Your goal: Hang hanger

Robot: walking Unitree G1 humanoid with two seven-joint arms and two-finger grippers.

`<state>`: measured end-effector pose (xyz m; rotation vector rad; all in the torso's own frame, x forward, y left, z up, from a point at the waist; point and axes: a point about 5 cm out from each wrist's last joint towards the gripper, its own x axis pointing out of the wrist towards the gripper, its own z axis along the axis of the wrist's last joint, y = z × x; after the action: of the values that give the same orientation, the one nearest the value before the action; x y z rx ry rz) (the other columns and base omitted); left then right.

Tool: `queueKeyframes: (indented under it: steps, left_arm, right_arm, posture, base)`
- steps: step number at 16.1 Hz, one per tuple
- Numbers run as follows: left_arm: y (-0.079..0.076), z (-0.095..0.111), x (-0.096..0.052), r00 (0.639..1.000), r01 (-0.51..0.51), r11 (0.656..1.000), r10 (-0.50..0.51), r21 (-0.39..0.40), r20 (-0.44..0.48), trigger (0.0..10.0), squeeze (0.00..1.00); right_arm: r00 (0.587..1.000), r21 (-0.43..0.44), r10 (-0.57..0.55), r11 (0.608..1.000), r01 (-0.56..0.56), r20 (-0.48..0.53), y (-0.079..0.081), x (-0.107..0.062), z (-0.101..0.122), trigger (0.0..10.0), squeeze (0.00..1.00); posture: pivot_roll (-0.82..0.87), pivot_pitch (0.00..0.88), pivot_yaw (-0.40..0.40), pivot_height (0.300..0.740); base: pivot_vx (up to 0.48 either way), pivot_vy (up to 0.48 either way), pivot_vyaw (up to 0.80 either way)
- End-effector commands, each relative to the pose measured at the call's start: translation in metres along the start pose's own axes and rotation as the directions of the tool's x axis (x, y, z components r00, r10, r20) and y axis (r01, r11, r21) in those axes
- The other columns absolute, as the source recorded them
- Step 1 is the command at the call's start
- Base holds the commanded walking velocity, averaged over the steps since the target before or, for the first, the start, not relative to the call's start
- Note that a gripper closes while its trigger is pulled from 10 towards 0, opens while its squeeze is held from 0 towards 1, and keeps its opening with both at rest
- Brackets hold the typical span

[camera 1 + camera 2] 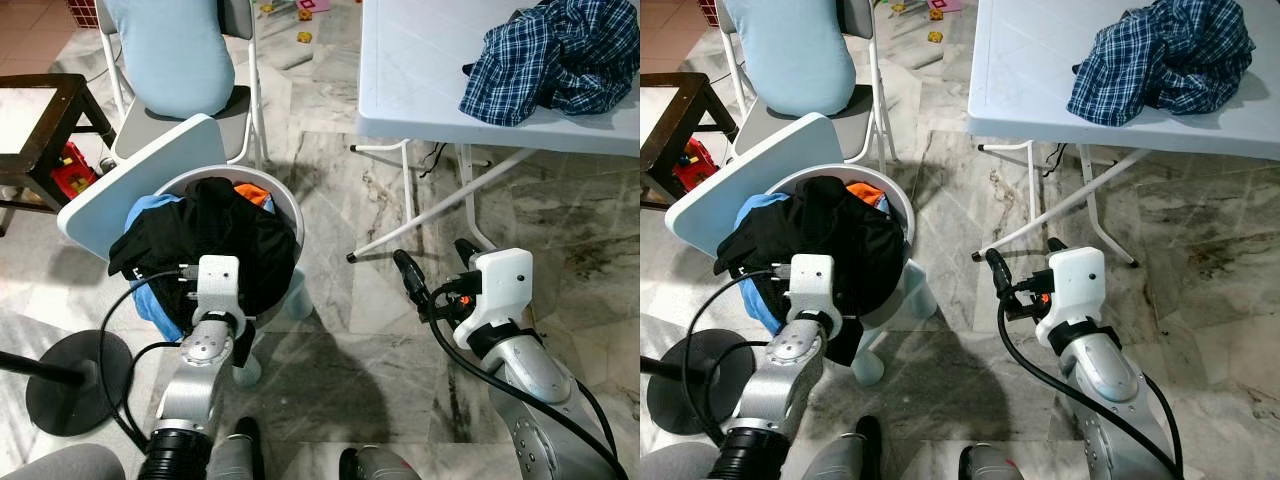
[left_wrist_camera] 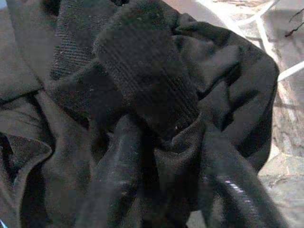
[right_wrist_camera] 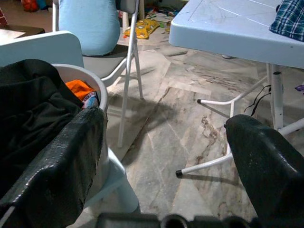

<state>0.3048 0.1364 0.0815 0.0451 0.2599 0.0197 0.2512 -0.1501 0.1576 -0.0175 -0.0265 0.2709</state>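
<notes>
— Silver forearms are filling the bottom of the head views. What is the left claw [image 2: 156,190] doing?

— It is pressing into a black garment [image 1: 215,235] at the lower left of the frame, heaped in a round white laundry basket [image 1: 290,215]. The left wrist view is showing coarse knitted ribbing bunched between the two glossy black fingers [image 2: 114,180]; I cannot tell whether they are actually pinching it.

— And the right claw [image 1: 432,272]?

— It is hanging over bare marbled floor [image 1: 340,350] at lower centre-right, fingers spread well apart and holding nothing. Its wrist view is adding an orange cloth [image 3: 80,89] against the basket wall.

— Anything else?

— A crumpled blue plaid shirt [image 1: 550,55] is lying on the white plastic worktop [image 1: 420,70] at upper right. A pale blue cushion [image 1: 170,50] is sitting on a folding chair [image 1: 250,90] at upper left. I cannot make out a hanger anywhere.
</notes>
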Motion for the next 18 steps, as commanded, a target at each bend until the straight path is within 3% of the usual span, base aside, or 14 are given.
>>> queueKeyframes:
  steps: [1, 5, 7, 10, 12, 15, 17, 18]
  left_arm:
    - [0.001, -0.003, -0.004, 0.999, -0.025, 1.000, 0.025, -0.008, -0.023, 10.0, 1.00]
    - [-0.001, 0.000, -0.010, 0.998, -0.049, 0.998, 0.047, -0.051, -0.041, 10.0, 1.00]
    - [-0.005, -0.003, -0.015, 0.993, -0.079, 0.989, 0.068, -0.123, -0.094, 10.0, 1.00]
    - [-0.009, -0.003, -0.020, 0.992, -0.089, 0.987, 0.076, -0.135, -0.100, 10.0, 1.00]
    - [-0.004, 0.000, -0.019, 0.987, -0.123, 0.980, 0.104, -0.158, -0.119, 10.0, 1.00]
    - [-0.011, 0.014, -0.019, 0.992, -0.099, 0.976, 0.083, -0.195, -0.091, 10.0, 1.00]
    - [-0.012, 0.016, -0.010, 0.993, -0.101, 0.965, 0.083, -0.241, -0.085, 10.0, 1.00]
    - [-0.013, 0.019, -0.007, 0.994, -0.094, 0.962, 0.078, -0.255, -0.072, 10.0, 0.67]
  right_arm:
    - [1.000, 0.003, -0.013, 1.000, 0.013, -0.011, -0.002, -0.002, -0.003, 10.0, 0.00]
    - [1.000, 0.005, -0.010, 1.000, 0.010, -0.017, -0.001, -0.003, -0.004, 10.0, 0.00]
    - [1.000, 0.006, -0.006, 1.000, 0.006, -0.016, -0.001, -0.002, -0.004, 10.0, 0.00]
    - [1.000, 0.004, -0.002, 1.000, 0.003, -0.016, -0.001, -0.002, -0.004, 10.0, 0.00]
    - [1.000, 0.005, -0.001, 1.000, 0.001, -0.018, 0.000, -0.002, -0.004, 10.0, 0.00]
    - [1.000, 0.006, 0.001, 1.000, -0.001, -0.016, 0.000, -0.001, -0.004, 10.0, 0.00]
    - [1.000, 0.007, 0.002, 1.000, -0.002, -0.011, 0.001, -0.001, -0.003, 10.0, 0.00]
    - [1.000, 0.007, 0.002, 1.000, -0.002, -0.011, 0.001, -0.001, -0.003, 10.0, 0.00]
  posture:
    - [-0.18, 0.254, -0.043, 0.740]
    - [-0.17, 0.255, -0.043, 0.740]
    - [-0.17, 0.255, -0.044, 0.740]
    - [-0.17, 0.256, -0.047, 0.740]
    - [-0.18, 0.257, -0.046, 0.740]
    - [-0.17, 0.257, -0.047, 0.740]
    - [-0.18, 0.256, -0.049, 0.740]
    - [-0.18, 0.256, -0.050, 0.740]
  base:
    - [0.000, 0.000, 0.00]
    - [0.000, 0.000, 0.00]
    - [0.000, 0.000, 0.00]
    - [0.000, 0.000, 0.00]
    - [0.000, 0.000, 0.00]
    - [0.000, 0.000, 0.00]
    - [0.000, 0.000, 0.00]
    - [0.000, 0.000, 0.00]
